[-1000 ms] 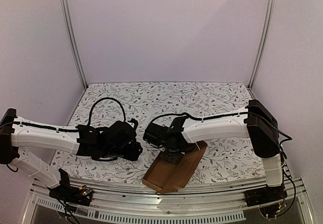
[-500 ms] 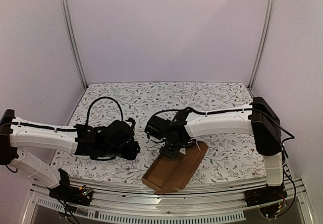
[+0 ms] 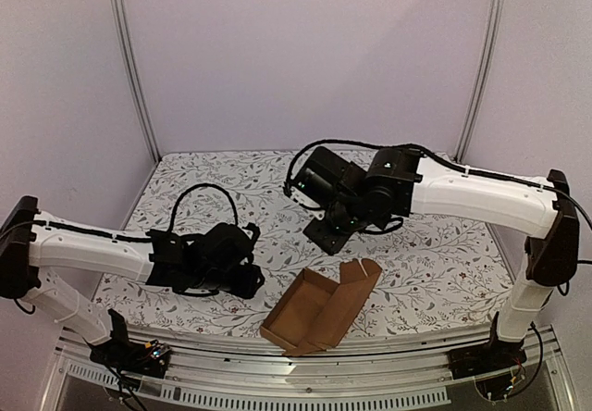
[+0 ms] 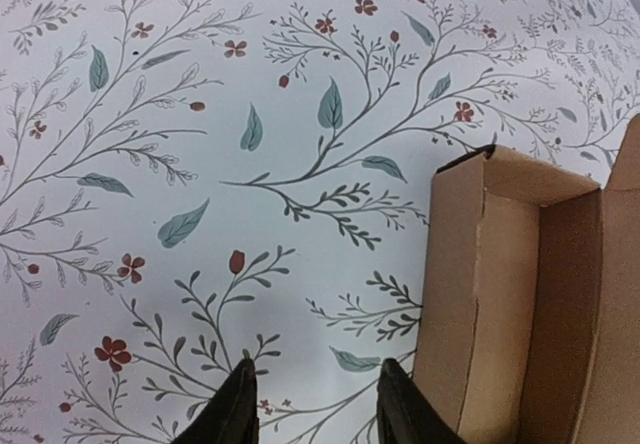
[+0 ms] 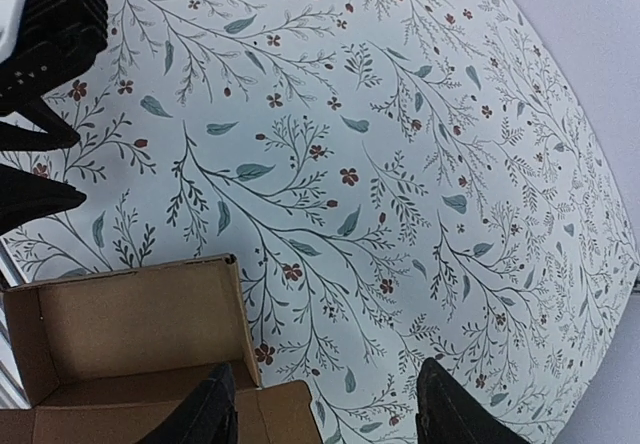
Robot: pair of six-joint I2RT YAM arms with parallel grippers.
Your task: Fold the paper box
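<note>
The paper box (image 3: pixel 319 309) is a brown cardboard carton, partly folded into an open tray with its lid flap lying open to the right, near the table's front edge. It shows at the right of the left wrist view (image 4: pixel 530 294) and at the bottom left of the right wrist view (image 5: pixel 130 339). My left gripper (image 3: pixel 252 281) is open and empty, low over the cloth just left of the box; in the left wrist view (image 4: pixel 312 404) its fingertips straddle bare cloth. My right gripper (image 3: pixel 326 235) is open and empty, raised above and behind the box (image 5: pixel 325 409).
A floral tablecloth (image 3: pixel 277 184) covers the table. White walls and metal posts (image 3: pixel 129 59) enclose the back and sides. The metal rail (image 3: pixel 277 374) runs along the front edge just below the box. The left arm's black cable (image 3: pixel 199 193) loops over the cloth.
My right gripper has let go of the box, lifted and swung back and to the right. The box's lid flap now lies open. My left gripper stayed about where it was.
</note>
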